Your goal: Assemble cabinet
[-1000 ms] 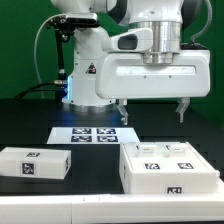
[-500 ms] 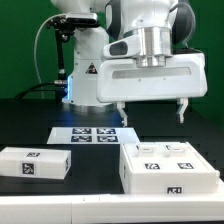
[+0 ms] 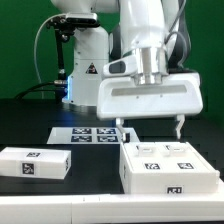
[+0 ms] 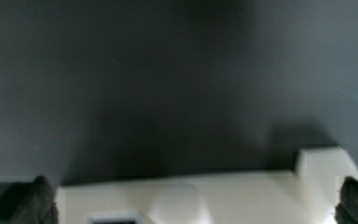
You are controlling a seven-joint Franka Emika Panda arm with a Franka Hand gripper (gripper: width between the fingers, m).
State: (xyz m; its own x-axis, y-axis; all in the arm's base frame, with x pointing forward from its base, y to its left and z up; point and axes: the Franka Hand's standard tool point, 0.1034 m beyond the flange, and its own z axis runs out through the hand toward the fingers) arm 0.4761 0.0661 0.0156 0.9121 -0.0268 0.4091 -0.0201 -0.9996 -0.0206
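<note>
**Status.** Gripper (image 3: 150, 127) is released, jaws spread wide, nothing between them. It hangs over the far edge of the large cabinet block (image 3: 170, 168), no contact seen. That block sits on the counter (image 3: 22, 126), near side, at the exterior view's right. Small cabinet block (image 3: 35, 163) lies well apart at the exterior view's left. Marker board (image 3: 88, 134) lies flat farther back, between the two. In the wrist view both fingertips flank a white slab, but it is too blurred to tell which face.

**Risks (judged):**
1. Jaw spread looks no wider than the block, poss. narrower. If the descent is off-ctr, a fingertip may land on the top face instead of clearing a side, so the block gets shoved or tipped.
2. Smooth plastic and a grip at the far edge only, away from the ctr of mass. The part may swivel or slip on lift.
3. The block's far corner is near the marker board, so a push could slide it onto the board.

**Rec.:** verify alignment before closing.
</note>
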